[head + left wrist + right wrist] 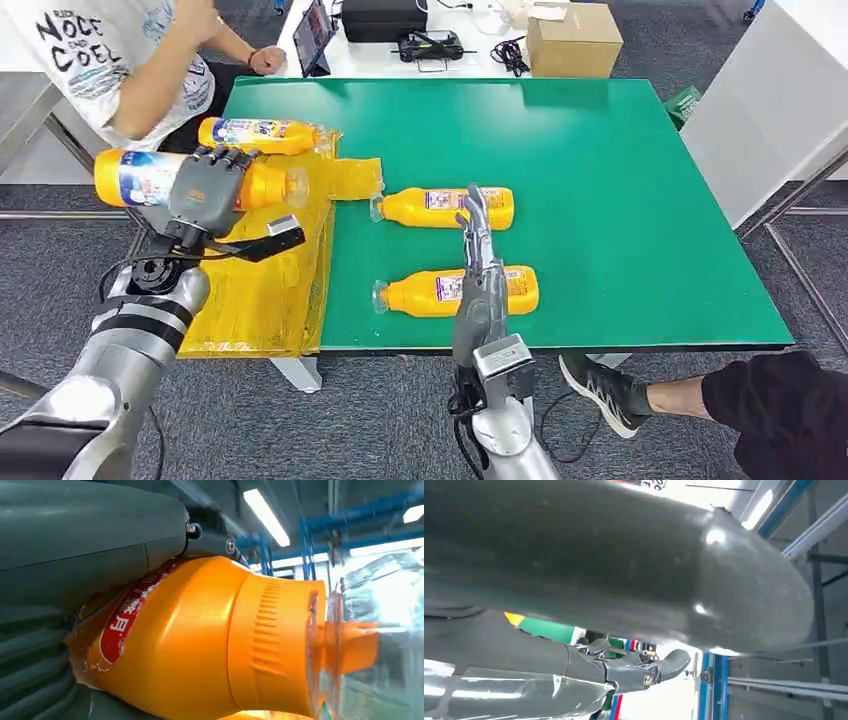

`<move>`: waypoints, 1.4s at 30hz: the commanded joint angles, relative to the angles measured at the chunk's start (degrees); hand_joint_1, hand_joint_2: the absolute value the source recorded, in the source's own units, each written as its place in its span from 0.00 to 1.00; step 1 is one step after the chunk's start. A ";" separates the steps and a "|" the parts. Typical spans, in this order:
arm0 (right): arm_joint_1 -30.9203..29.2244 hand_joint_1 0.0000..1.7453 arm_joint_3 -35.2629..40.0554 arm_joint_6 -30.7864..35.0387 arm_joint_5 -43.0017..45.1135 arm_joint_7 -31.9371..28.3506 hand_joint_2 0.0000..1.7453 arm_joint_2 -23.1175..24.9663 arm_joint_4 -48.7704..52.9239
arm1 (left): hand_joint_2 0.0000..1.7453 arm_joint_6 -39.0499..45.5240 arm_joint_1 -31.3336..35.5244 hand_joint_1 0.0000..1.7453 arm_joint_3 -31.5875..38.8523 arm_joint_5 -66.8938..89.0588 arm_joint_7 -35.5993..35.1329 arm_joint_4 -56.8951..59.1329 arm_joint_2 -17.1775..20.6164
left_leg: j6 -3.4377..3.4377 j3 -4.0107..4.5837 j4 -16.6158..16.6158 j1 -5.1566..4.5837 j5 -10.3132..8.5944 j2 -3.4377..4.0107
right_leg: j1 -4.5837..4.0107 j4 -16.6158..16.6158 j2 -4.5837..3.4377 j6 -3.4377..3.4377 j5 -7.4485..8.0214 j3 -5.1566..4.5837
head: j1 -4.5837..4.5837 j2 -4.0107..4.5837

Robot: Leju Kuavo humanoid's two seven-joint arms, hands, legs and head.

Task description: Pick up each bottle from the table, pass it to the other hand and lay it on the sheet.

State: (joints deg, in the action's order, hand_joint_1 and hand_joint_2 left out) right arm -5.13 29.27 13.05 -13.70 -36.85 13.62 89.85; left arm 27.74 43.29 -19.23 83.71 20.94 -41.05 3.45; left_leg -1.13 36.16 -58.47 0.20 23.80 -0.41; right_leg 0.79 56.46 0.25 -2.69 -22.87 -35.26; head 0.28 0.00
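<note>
Gripping bottle: left robot hand.

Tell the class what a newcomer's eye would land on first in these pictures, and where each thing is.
First comes the orange bottle gripped in the robot's left hand, held above the yellow sheet at the table's left side. Next, two more orange bottles lie on their sides on the green table, one farther and one nearer, with the right hand raised edge-on, fingers straight, in front of them. Another bottle lies at the sheet's far end.

Four orange bottles lie sideways: one on the yellow sheet, one gripped above it, two beside the sheet on the bench.
</note>
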 commanded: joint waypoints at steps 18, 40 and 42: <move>-1.89 0.00 2.19 -1.28 -0.68 0.62 0.00 -1.45 -4.56 | 1.00 -6.09 3.76 1.00 -4.09 -4.23 2.71 12.22 1.19 | 0.02 -0.18 0.03 0.01 0.06 0.05 | -0.02 -0.05 -0.05 0.05 -0.03 0.19 | -0.02 0.00; -4.20 0.00 4.14 -3.63 -2.03 2.59 0.00 -1.34 -11.65 | 1.00 -27.70 2.22 1.00 -0.86 -19.86 7.91 20.49 2.63 | 0.09 -0.59 0.06 0.08 0.22 0.23 | -0.09 -0.09 -0.23 0.16 -0.13 0.56 | 0.00 0.00; -4.20 0.00 4.14 -3.63 -2.03 2.59 0.00 -1.34 -11.65 | 1.00 -27.77 2.34 1.00 -0.90 -19.84 7.89 20.46 2.59 | 0.07 -0.51 0.04 0.05 0.21 0.23 | -0.06 -0.05 -0.23 0.14 -0.12 0.48 | -0.02 0.00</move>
State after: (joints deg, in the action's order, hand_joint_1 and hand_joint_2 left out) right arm -6.45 31.91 9.66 -15.96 -34.36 13.64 83.54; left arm 0.81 43.92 -19.76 64.15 28.63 -25.79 4.96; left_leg -1.13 36.18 -58.47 0.19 23.79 -0.45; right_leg 0.80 56.47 0.26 -2.69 -22.86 -35.24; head 0.26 0.00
